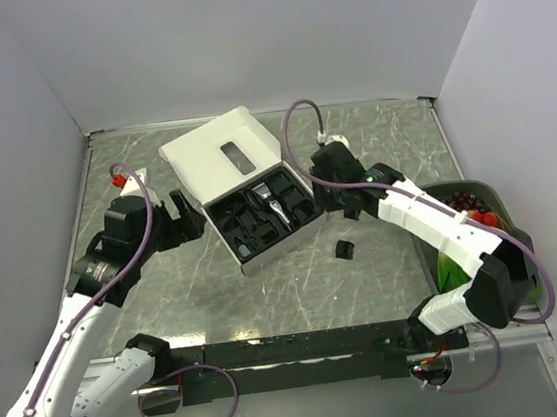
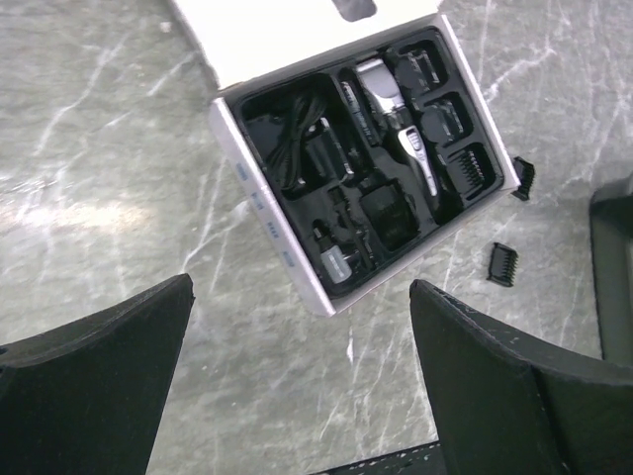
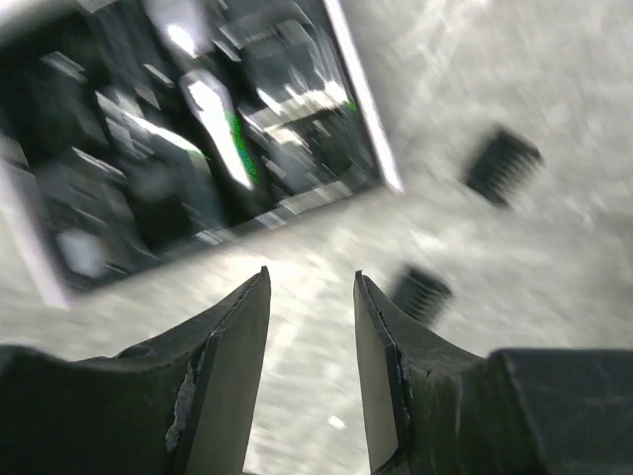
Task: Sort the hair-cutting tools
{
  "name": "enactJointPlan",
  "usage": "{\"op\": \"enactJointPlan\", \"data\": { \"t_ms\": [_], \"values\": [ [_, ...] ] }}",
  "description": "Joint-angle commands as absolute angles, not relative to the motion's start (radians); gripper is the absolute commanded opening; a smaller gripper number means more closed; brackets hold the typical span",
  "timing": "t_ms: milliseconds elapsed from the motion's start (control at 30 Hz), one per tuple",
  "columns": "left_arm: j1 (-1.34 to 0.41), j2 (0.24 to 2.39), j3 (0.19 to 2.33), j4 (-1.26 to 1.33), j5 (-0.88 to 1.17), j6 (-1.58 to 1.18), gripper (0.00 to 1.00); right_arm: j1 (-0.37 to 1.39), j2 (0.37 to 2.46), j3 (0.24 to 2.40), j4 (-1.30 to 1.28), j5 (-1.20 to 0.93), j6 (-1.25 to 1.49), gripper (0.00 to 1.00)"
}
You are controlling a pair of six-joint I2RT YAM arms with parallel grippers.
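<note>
The hair clipper (image 1: 274,207) (image 2: 404,139), slim with a silver blade end, lies in a central slot of the black tray (image 1: 221,213) inside an open white box (image 1: 269,258). Black attachments (image 2: 473,170) sit in the neighbouring slots, and the lid (image 1: 213,147) is folded back toward 11 o'clock. One comb attachment (image 1: 345,249) (image 2: 503,264) lies loose on the marbled table (image 1: 388,287), at 4 o'clock from the tray and apart from it. A second comb piece (image 2: 522,178) rests just off the box's corner (the blurred right wrist view shows both as dark ridged shapes). The right gripper (image 1: 331,208) (image 3: 311,279) hovers at the tray's 3 o'clock side, jaws slightly parted with nothing between them. The left gripper (image 1: 187,214) (image 2: 302,287) is at 9 o'clock, jaws spread wide and empty. A grey bin (image 1: 457,185) holding red and green pieces stands at the table's 3 o'clock edge.
</note>
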State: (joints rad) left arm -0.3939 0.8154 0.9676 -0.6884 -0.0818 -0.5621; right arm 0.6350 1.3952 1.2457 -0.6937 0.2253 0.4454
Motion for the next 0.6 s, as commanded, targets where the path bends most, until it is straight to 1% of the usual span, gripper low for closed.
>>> {"op": "enactJointPlan", "data": {
  "t_ms": [0,33,167,267,433,567],
  "values": [
    [-0.396,0.863,0.946,-0.580,-0.022,-0.589,0.97,0.546,1.353,1.145,-0.666,0.261,0.383,0.47],
    [-0.396,0.873,0.942,-0.566,-0.011,-0.597,0.97,0.501,1.365,1.137,-0.658,0.265,0.405,0.47],
    [-0.396,0.914,0.916,-0.514,-0.009,-0.617,0.97,0.413,1.451,1.153,-0.614,0.313,0.463,0.44],
    [-0.396,0.943,0.911,-0.491,0.015,-0.627,0.97,0.365,1.563,1.242,-0.598,0.314,0.488,0.42],
    [-0.396,0.946,0.904,-0.492,0.003,-0.634,0.97,0.356,1.765,1.382,-0.610,0.284,0.472,0.43],
    [-0.396,0.924,0.897,-0.514,0.003,-0.627,0.97,0.360,1.873,1.469,-0.610,0.233,0.453,0.43]
  ]
}}
